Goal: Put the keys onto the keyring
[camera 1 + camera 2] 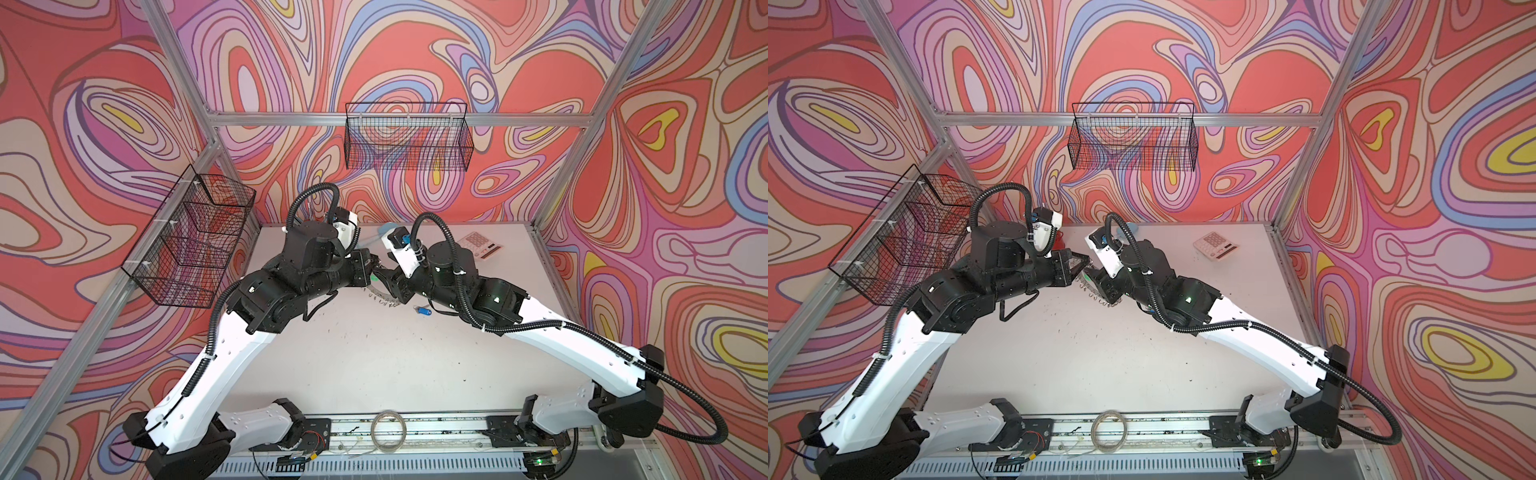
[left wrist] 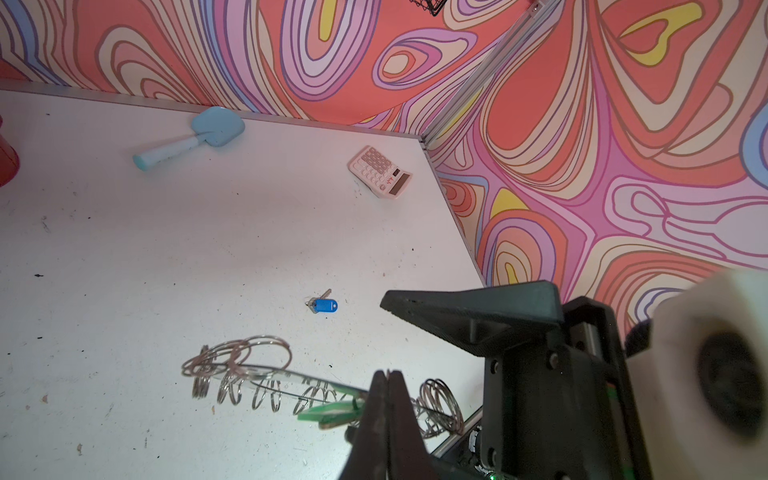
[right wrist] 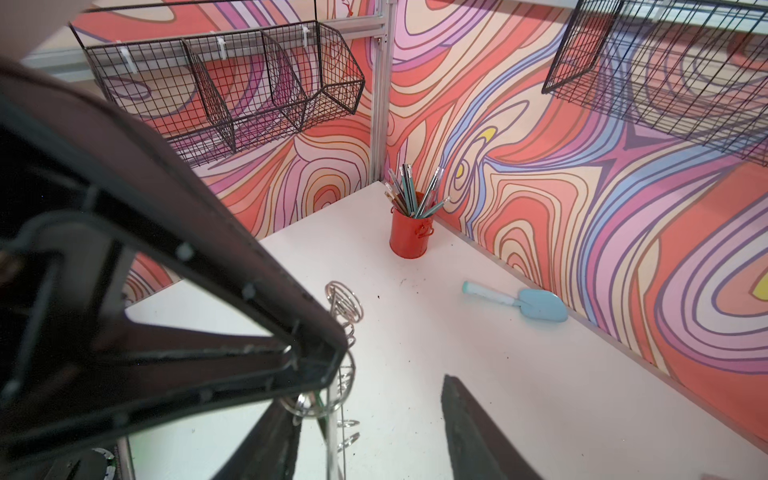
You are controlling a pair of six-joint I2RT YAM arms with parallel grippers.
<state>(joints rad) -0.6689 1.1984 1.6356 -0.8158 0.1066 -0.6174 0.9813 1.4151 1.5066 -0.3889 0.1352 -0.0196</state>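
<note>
keyring point(image 2: 270, 372): middle of the frame in both top views, under the point where the two grippers meet. it is tilted and seen almost edge-on from the left wrist, with its small wire rings fringing the rim.
left gripper point(image 2: 386, 380): clenched, jaws pressed together with no gap. it seems to pinch the keyring's rim, though its own fingers hide the contact.
green-tag key point(image 2: 328, 414): right at the left gripper's fingertips, against the keyring's rim. cannot tell whether it sits in the pinch or hangs from a small ring.
right gripper point(image 3: 365, 395): released, jaws wide apart, one on each side of the keyring's edge, gripping nothing.
blue-tag key point(image 1: 424, 309): flat on the table point(image 2: 166, 249), just right of centre in a top view, near the right arm's wrist. it lies apart from the keyring and from both grippers.
plain hoop point(image 1: 388, 430): bottom centre of the frame, on the rail between the two arm bases, well apart from the keyring.
calculator point(image 1: 480, 245): right of centre, near the table's far edge.
red cup of pens point(image 3: 409, 232): upright in the table's back corner, where two walls meet.
light blue scoop point(image 3: 536, 305): lying flat beside the back wall.
</note>
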